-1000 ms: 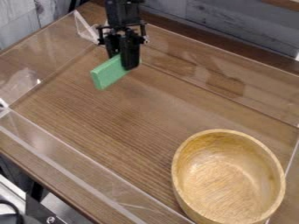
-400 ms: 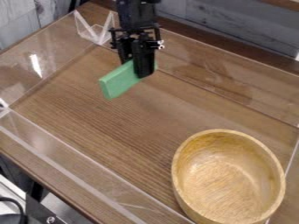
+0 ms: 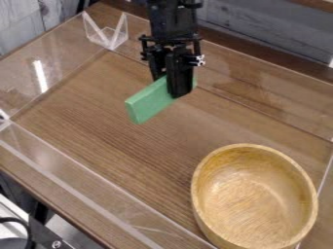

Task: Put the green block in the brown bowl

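Note:
My gripper (image 3: pixel 176 86) hangs over the middle of the wooden table, shut on the upper end of the green block (image 3: pixel 151 101). The block is a bright green bar, tilted down to the left and lifted off the table surface. The brown bowl (image 3: pixel 255 201) is a large tan wooden bowl with a thick rim at the front right, with nothing inside it. The gripper and block are up and to the left of the bowl, well apart from it.
Clear plastic walls (image 3: pixel 78 185) run around the wooden tabletop (image 3: pixel 104 146). A transparent stand-like piece (image 3: pixel 104 31) sits at the back left. A grey plank wall (image 3: pixel 274 24) lies behind.
The gripper has carried the green block to the right and toward the front, closer to the bowl. The bowl has not moved.

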### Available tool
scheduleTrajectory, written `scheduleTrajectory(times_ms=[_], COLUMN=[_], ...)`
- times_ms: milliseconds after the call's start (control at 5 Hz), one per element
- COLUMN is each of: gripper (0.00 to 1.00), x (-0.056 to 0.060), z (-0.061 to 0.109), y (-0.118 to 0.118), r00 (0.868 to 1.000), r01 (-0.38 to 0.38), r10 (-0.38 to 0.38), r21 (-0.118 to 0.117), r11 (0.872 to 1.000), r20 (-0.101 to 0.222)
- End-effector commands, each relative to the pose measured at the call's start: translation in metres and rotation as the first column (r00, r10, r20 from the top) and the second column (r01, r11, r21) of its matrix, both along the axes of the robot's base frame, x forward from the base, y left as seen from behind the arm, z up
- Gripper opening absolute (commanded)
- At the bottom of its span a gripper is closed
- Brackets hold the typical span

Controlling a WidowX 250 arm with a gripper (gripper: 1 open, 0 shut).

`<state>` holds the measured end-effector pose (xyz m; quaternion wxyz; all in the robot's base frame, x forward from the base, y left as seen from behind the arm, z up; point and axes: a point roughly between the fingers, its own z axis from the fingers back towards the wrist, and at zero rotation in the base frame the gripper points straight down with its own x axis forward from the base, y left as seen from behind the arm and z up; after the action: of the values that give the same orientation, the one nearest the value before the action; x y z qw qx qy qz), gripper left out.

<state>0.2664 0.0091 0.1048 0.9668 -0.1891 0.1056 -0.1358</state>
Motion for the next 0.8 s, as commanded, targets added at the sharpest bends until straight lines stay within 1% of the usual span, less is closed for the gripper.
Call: scheduleTrajectory(times_ms=[0, 200, 400, 600], gripper=[0.00, 0.00, 0.00, 0.00], x=[-0.012, -0.027, -0.044, -0.057], z=[0.024, 0.029, 0.029, 0.020], y=[-0.025, -0.054, -0.092, -0.142], r00=[0.998, 0.997, 0.997, 0.997], r01=[-0.026, -0.038, -0.043, -0.031], r10=[0.026, 0.039, 0.044, 0.032], r21=[-0.001, -0.011, -0.020, -0.015], r11=[1.000, 0.999, 0.999, 0.999], r20=[0.066, 0.067, 0.068, 0.076])
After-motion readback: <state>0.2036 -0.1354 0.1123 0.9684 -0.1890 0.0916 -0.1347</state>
